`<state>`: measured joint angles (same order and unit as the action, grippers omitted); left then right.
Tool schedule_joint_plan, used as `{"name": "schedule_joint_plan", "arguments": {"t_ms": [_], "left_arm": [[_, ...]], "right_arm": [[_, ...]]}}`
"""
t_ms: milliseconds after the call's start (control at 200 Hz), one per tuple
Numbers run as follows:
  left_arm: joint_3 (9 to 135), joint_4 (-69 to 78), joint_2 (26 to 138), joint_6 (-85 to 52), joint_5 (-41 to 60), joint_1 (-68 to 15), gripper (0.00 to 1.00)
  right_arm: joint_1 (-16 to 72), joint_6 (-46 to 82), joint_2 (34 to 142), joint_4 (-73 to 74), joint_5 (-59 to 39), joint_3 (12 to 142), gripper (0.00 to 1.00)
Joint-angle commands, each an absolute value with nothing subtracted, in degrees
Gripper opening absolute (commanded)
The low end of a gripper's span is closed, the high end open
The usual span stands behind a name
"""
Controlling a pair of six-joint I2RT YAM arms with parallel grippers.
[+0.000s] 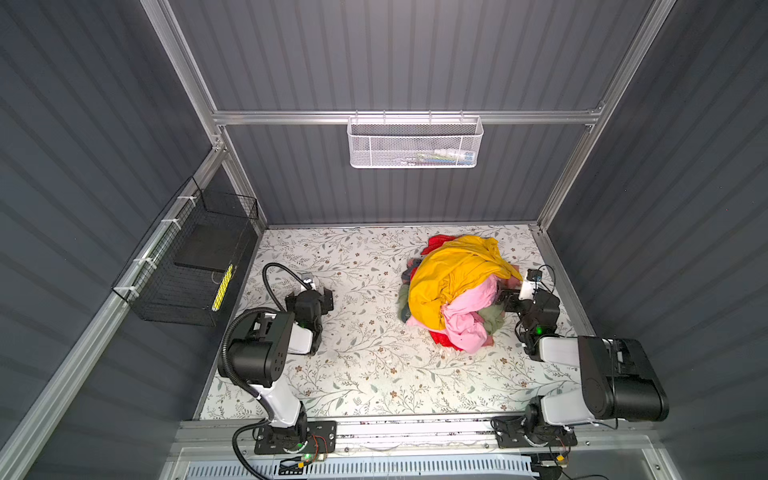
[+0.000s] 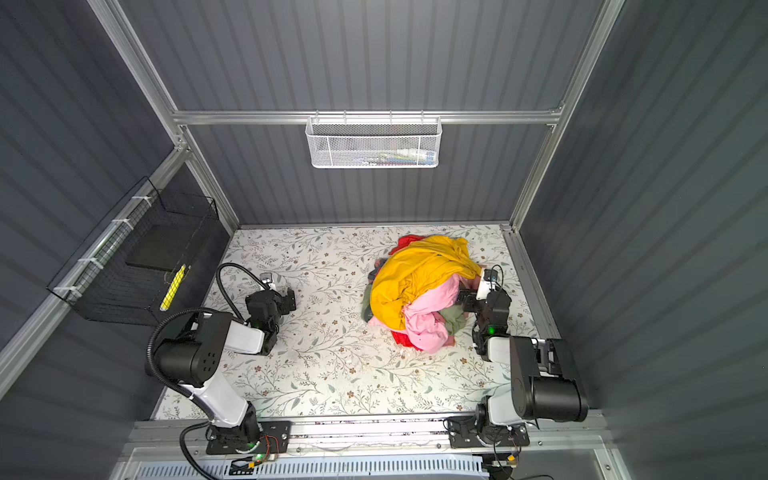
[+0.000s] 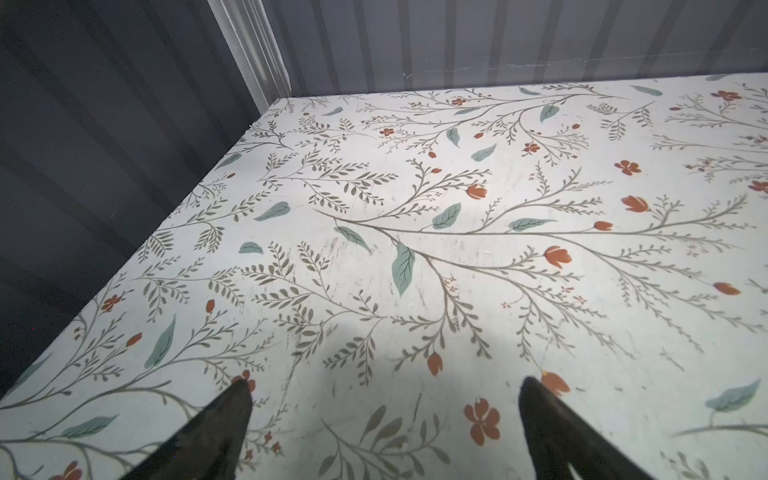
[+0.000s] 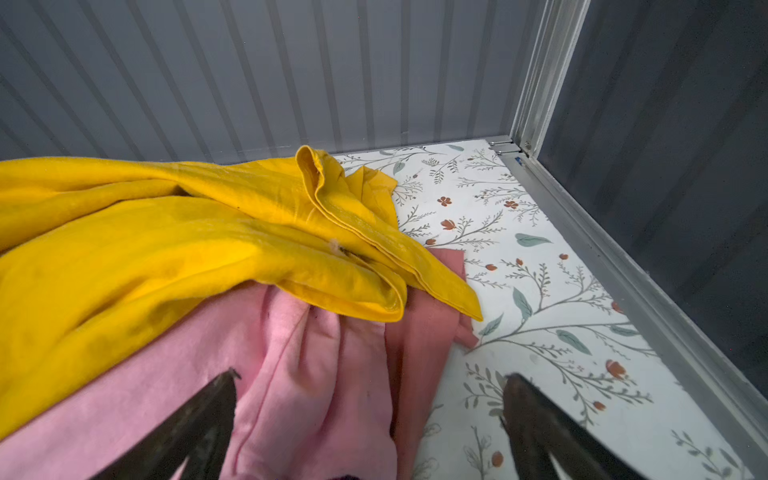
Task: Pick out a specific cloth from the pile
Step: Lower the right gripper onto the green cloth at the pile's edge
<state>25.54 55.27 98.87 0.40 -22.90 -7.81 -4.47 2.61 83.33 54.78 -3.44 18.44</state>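
Checking both top views first: the pile [image 1: 457, 286] sits right of centre on the bench [image 1: 353, 374], with the mustard-yellow garment [image 1: 449, 274] on top and the light pink garment [image 1: 465, 322] spilling out toward the lower edge. The cloth [image 1: 492, 322], sage green, peeks out at the pile's lower right rim, tucked under the pink. A similar greenish bit shows at the pile's left rim; I can't tell whether it's the same garment. The cloth is too bunched to read a long axis.

The right pincer [image 1: 505, 296] is spread wide, nosed up to the pile's right side, just above and right of that green patch in the frame. The left pincer [image 1: 326, 300] is also spread and sits left of centre, well apart from the pile. I judge the right arm much the nearer one for the grab.

Left wrist view: left pincer [image 3: 384, 384] spread, bare floral bench only, no fabric.

Right wrist view: right pincer [image 4: 372, 376] spread, nothing pinched, one tip over pink and one over bench. Yellow fills the upper left, and a dusty rose garment [image 4: 428, 332] lies at centre. No green shows here, so the cloth seems to sit below this camera's view. I'd guess the pincer needs to go lower and under the pink.
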Motion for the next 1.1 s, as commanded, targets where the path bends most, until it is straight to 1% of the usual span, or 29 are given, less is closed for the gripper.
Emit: {"name": "schedule_joint_plan", "arguments": {"t_ms": [0,285,385,716,751,791,846,871,926,961,1011,1096], "left_arm": [[25.48,55.63,98.52,0.55,-22.82,-7.69,1.00],[25.64,55.47,98.53,0.62,-22.77,-7.65,1.00],[26.71,52.61,98.35,-0.42,-19.28,-5.82,1.00],[26.17,54.77,98.15,-0.02,-20.33,-5.82,1.00],[26.82,51.89,96.63,-0.33,-21.81,-6.04,1.00],[29.48,42.72,93.49,-1.54,-23.18,-6.06,1.00],[37.99,21.56,89.45,-6.95,-26.99,-5.98,1.00],[42.48,13.17,88.82,-10.04,-28.44,-5.98,1.00],[50.45,1.35,88.82,-11.69,-27.89,-6.02,1.00],[52.65,-0.82,88.26,-11.39,-25.64,-6.32,1.00],[52.21,0.72,85.95,-11.19,-23.39,-6.99,1.00],[49.35,5.09,82.12,-12.81,-19.39,-7.46,1.00]], "right_arm": [[-4.70,3.23,83.75,54.83,-3.73,19.23,0.99],[-4.75,3.27,83.72,55.03,-3.71,19.15,0.99],[-4.80,3.20,83.58,55.26,-3.82,18.96,0.99],[-4.82,3.26,83.46,55.52,-3.88,18.75,0.99],[-4.82,3.33,83.49,55.78,-3.92,18.65,0.99],[-4.78,3.46,82.90,54.78,-3.49,19.16,0.99],[-4.82,4.34,80.69,50.57,-1.26,20.71,0.99],[-4.80,4.93,79.12,46.18,0.01,22.13,0.99],[-4.99,8.47,75.42,32.57,3.21,27.11,0.99],[-5.62,11.98,73.80,24.09,3.96,30.42,0.99],[-6.39,16.07,72.07,14.66,2.55,34.45,0.99],[-6.67,21.21,69.39,3.79,-1.47,38.68,0.99]]}}
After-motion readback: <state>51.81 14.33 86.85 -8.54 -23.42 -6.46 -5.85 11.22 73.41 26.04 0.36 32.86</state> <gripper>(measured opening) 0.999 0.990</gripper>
